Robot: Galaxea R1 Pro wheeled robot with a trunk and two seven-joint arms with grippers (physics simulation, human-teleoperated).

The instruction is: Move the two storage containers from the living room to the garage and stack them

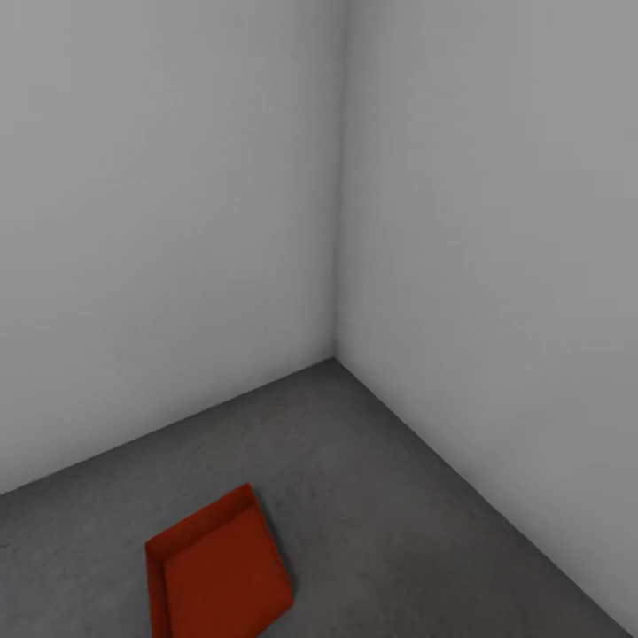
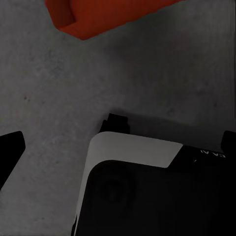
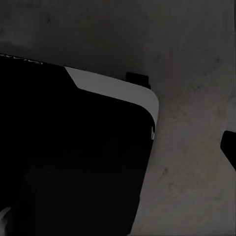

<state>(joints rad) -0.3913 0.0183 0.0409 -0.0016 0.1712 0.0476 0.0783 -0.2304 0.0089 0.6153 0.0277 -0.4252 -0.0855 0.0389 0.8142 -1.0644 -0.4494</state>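
Note:
One red-orange storage container (image 1: pixel 217 571) lies flat and open-topped on the grey speckled floor (image 1: pixel 381 496) of the garage, near the corner of two white walls. A corner of the storage container (image 2: pixel 98 14) shows in the left wrist view, lying on the concrete. My left gripper (image 2: pixel 118 142) hangs over the floor with its dark fingertips (image 2: pixel 10 147) far apart and nothing between them. My right gripper (image 3: pixel 118 147) also hangs low over the floor; one fingertip (image 3: pixel 229 146) shows at the picture's edge, set wide. Neither gripper touches the container.
Two plain white walls meet in a corner (image 1: pixel 335 354) beyond the container. My own black and white base (image 2: pixel 137 187) sits under both wrists, and the base (image 3: pixel 73 157) also shows in the right wrist view. Bare concrete stretches to the right of the container.

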